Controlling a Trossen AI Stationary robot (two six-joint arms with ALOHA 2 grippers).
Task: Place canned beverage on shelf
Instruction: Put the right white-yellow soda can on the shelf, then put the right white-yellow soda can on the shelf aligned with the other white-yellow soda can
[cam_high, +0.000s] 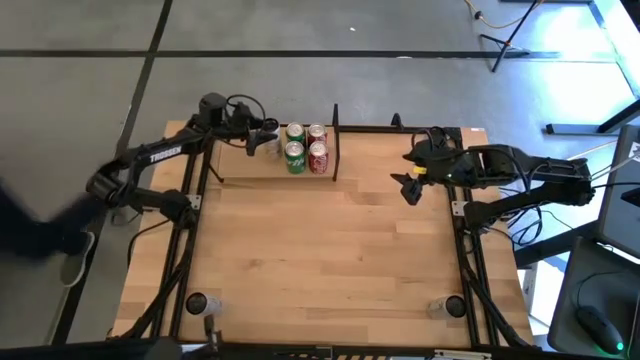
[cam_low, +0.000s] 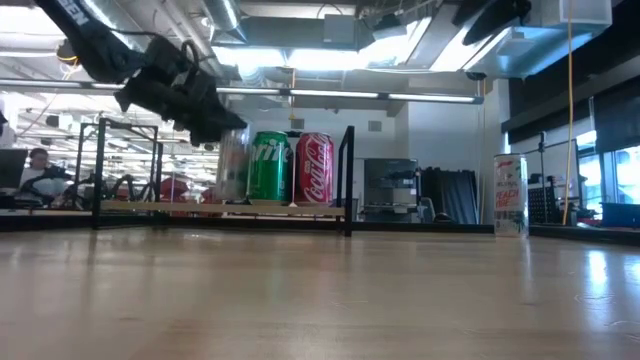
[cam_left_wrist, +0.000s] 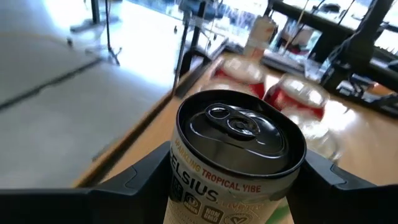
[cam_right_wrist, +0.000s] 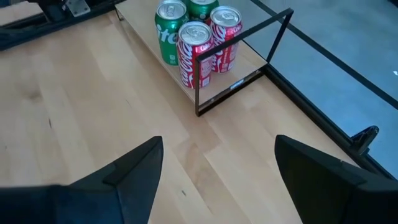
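The shelf (cam_high: 240, 165) stands at the table's far edge, a light board with black rods. Two green and two red cans (cam_high: 306, 146) stand upright on its right end; they also show in the right wrist view (cam_right_wrist: 196, 34). My left gripper (cam_high: 266, 142) is over the shelf just left of them, shut on a silver-white Celsius can (cam_left_wrist: 233, 155), which stands upright beside the green can (cam_low: 268, 167). My right gripper (cam_high: 410, 182) hangs open and empty above the table's right side. My left gripper pinches the Celsius can's side wall just under the top rim (cam_left_wrist: 180, 165) between its two fingers, one on each side. The fingers (cam_low: 205, 115) slant down from the table's left. The can is upright, its bottom at board level (cam_low: 232, 198); whether it rests there I cannot tell.
The shelf's black end frame (cam_high: 335, 140) stands right beside the red cans. A white can (cam_low: 510, 195) shows far right in the low view. Bare tabletop (cam_high: 320, 250) lies in front of the shelf.
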